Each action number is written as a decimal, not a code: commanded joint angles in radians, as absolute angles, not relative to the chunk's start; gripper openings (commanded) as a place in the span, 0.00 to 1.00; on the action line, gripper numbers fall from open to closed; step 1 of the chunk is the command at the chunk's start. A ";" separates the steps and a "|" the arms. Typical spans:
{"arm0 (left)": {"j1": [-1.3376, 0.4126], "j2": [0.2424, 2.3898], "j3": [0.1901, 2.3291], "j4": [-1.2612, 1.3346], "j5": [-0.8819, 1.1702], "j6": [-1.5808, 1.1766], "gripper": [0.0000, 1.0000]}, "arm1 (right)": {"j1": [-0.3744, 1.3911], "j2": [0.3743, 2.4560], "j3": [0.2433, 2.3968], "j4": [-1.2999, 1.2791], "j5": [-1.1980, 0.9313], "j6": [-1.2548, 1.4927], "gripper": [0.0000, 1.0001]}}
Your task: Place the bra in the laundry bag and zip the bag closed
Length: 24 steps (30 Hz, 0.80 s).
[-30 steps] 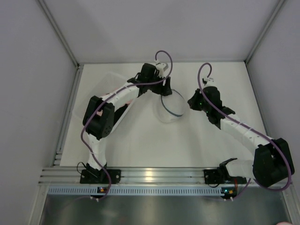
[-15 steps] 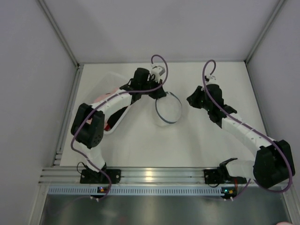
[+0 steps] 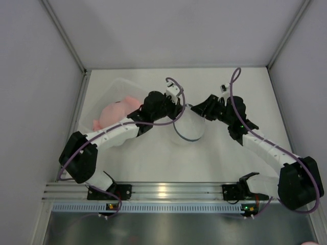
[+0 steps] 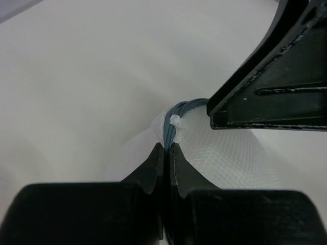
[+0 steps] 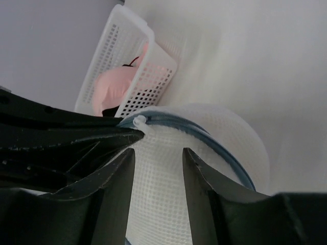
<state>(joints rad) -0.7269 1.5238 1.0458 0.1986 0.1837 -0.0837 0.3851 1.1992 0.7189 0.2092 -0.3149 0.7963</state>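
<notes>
Top view: one laundry bag (image 3: 190, 131) held up over mid-table (image 3: 153, 161). My left gripper (image 3: 179, 111) and right gripper (image 3: 197, 109) are crowding its far edge. One bin (image 3: 113, 84) with a pink cloth (image 3: 118, 110) sits left of the bag, open tabletop to its right.

Left wrist: left jaws are pinched tight on the bag's blue rim (image 4: 171, 115).

Right wrist: right jaws are parted over the mesh, and the left finger blocks that side.

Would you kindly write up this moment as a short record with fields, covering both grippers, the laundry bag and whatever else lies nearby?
left gripper: shut, pinching the blue zipped rim of the laundry bag
right gripper: open, poised over the mesh near the zip pull, gripping nothing
laundry bag: round white mesh pouch, hanging from the left gripper
bra: cannot be made out; possibly inside the bag
white basket: left of the bag, holding a pink cloth
zip: whether fully closed cannot be told
</notes>
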 commanded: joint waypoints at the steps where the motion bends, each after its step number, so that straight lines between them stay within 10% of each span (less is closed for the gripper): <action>1: -0.730 1.470 1.031 0.339 0.133 -0.081 0.00 | 0.383 1.137 0.693 0.313 -0.370 0.859 0.44; 24: -0.753 1.434 0.979 0.410 0.172 -0.110 0.00 | 0.411 1.201 0.729 0.359 -0.365 0.887 0.53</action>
